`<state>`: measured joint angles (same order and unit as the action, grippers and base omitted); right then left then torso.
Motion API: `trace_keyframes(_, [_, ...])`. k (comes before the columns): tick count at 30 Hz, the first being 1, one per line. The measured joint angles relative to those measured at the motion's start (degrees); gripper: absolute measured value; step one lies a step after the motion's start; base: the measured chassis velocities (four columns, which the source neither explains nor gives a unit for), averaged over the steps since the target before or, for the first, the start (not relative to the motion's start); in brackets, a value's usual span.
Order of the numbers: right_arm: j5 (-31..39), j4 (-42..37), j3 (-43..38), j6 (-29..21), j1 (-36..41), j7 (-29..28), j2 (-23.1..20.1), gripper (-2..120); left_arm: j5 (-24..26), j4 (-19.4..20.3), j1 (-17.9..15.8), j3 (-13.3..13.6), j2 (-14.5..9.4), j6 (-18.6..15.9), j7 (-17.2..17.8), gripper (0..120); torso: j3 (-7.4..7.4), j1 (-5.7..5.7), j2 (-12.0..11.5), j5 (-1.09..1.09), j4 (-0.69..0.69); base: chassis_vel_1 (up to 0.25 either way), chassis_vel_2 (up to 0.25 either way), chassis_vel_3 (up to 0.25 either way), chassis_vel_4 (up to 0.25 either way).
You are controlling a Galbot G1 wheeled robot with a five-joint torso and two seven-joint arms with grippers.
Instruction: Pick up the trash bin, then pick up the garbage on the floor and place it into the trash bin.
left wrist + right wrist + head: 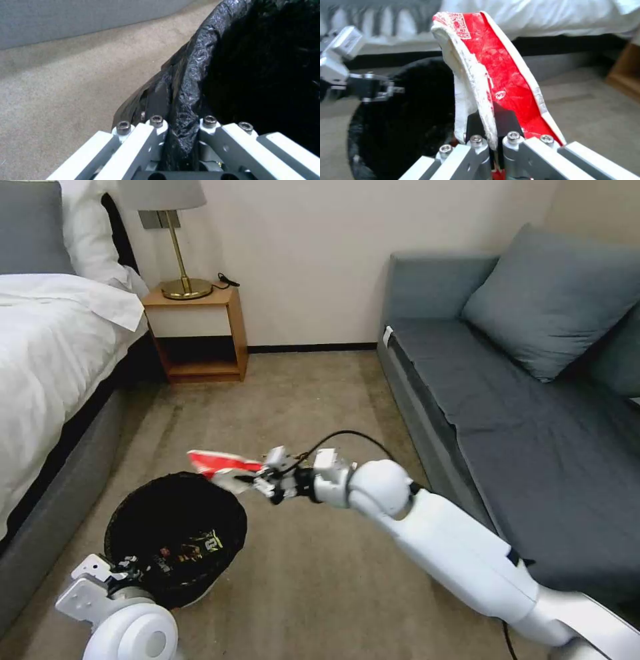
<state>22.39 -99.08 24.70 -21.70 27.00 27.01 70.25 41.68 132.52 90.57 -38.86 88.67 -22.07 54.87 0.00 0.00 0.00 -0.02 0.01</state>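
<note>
Already well along, judging by the scene. Bin point(175, 540) lifted or at least held at about 8 o'clock in the head view, black liner pinched at the rim by the left tool point(181, 125), its jaws closed on the plastic. Some litter lying inside at the bottom: dark wrappers with a bit of yellow and white print, too small to name.

Right tool point(257, 481) stretched out toward 9 o'clock from the arm, clamped on the lower end of a red-and-white packet point(223, 468). Packet hanging above the bin's far rim at roughly 1 o'clock of the opening, not yet dropped. Seen from the right wrist, the same packet point(493, 67) standing up out of the closed jaws, with the black mouth of the bin beyond it and the left tool point(391, 88) at its edge.

Left to do, probably: release over the opening. Carpet point(300, 400) ahead between bed and sofa partly hidden by the right arm; whether more litter lies elsewhere cannot be told.
</note>
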Motion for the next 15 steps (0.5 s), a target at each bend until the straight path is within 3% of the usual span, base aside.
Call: trace_keyframes(15, [0.3,11.8,10.5,0.1,-4.2,-1.1,9.8,0,-0.1,-0.5,-0.3,0.1,0.2,0.0,0.0,0,0.0,0.0,0.0,0.01,0.0,0.0,0.0,0.0,0.0])
